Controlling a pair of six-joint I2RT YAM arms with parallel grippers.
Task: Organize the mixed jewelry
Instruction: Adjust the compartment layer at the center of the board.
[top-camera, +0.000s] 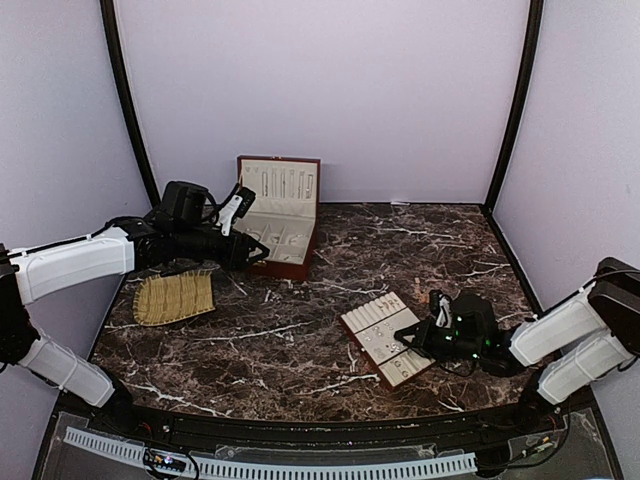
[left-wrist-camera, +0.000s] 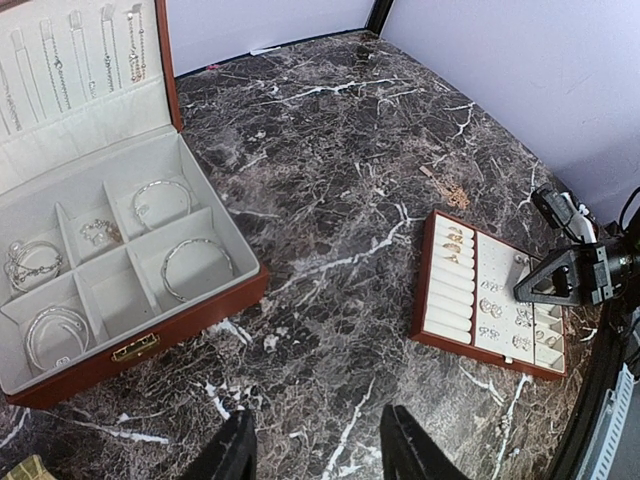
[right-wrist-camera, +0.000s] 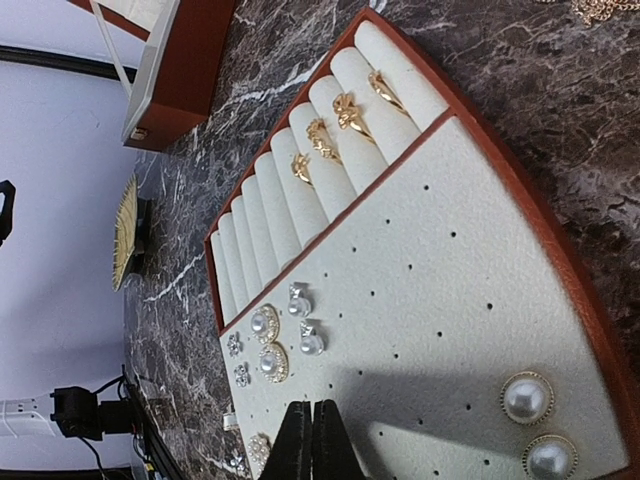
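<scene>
Mostly thin silvery hoops (left-wrist-camera: 197, 241), cream-lined box (left-wrist-camera: 190, 322)

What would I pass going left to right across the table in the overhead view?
Mat → box → tray. The arms overlap these, so they are left out.

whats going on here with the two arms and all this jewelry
Two robot arms are sorting jewelry on a marble table. The left gripper hangs open and empty over the marble, beside the open red-brown box, whose compartments hold silvery bangles. The right gripper is shut, its tip low over the stud panel of the cream tray, near the pearl studs. Gold rings sit in the tray's slots.
</scene>
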